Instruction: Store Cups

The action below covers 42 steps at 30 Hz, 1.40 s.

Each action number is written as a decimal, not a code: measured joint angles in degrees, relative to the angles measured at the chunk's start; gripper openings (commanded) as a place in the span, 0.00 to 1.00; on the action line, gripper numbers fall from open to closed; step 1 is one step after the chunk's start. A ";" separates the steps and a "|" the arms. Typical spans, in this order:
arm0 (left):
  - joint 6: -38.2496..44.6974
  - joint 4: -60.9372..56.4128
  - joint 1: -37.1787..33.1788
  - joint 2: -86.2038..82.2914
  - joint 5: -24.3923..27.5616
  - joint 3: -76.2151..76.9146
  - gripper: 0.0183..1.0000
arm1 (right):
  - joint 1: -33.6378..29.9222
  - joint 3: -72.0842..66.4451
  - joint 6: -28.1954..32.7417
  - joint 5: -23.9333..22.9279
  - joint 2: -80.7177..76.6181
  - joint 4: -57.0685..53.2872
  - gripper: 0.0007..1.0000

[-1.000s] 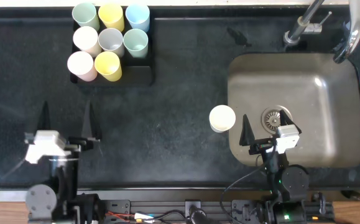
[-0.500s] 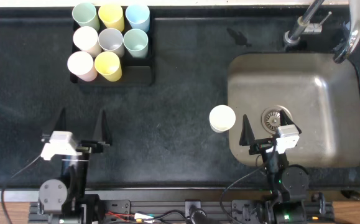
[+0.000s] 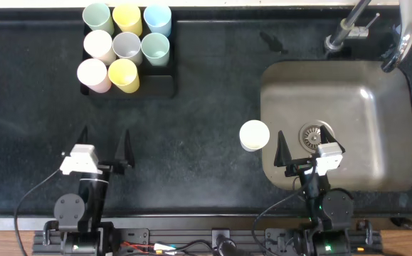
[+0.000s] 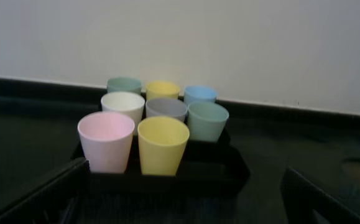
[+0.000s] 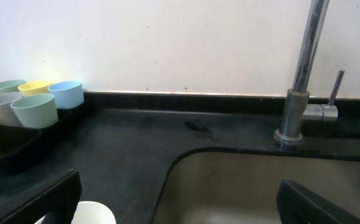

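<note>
Black fingers of the left gripper (image 3: pixel 106 146) stand spread wide with nothing between them, above the dark counter (image 3: pixel 206 107) and facing the black tray (image 3: pixel 164 85) that holds eight pastel cups (image 3: pixel 127 45). The right gripper (image 3: pixel 303 146) is likewise spread and empty, at the near left corner of the sink (image 3: pixel 376 107). Just beside it, a white cup (image 3: pixel 254 135) stands on the counter at the sink's left rim.

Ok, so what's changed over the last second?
The left end effector slid rightward in the top view across the counter, open and empty throughout. The right end effector stayed open by the sink, the white cup beside it untouched; the eight cups in the black tray did not move.
</note>
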<state>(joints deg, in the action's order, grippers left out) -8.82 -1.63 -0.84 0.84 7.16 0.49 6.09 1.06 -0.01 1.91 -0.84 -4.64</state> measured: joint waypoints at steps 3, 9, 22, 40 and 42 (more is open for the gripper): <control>-0.02 2.60 0.00 0.00 0.00 0.00 1.00 | 0.00 0.00 0.00 0.00 0.00 0.02 0.99; -0.02 5.35 0.00 -0.04 0.00 0.00 1.00 | 0.00 0.00 -0.02 0.00 0.00 0.00 1.00; -0.02 5.38 0.00 -0.09 0.00 0.00 1.00 | 0.00 0.00 -0.02 0.00 0.00 0.00 0.99; -0.02 5.38 0.00 -0.09 0.00 0.00 1.00 | 0.00 0.00 -0.02 0.00 0.00 0.00 1.00; -0.02 5.38 0.00 -0.09 0.00 0.00 1.00 | 0.00 0.00 -0.02 0.00 0.00 0.00 0.99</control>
<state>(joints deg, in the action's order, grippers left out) -8.84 3.75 -0.84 0.75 7.16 0.49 6.09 1.06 -0.03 1.91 -0.84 -4.64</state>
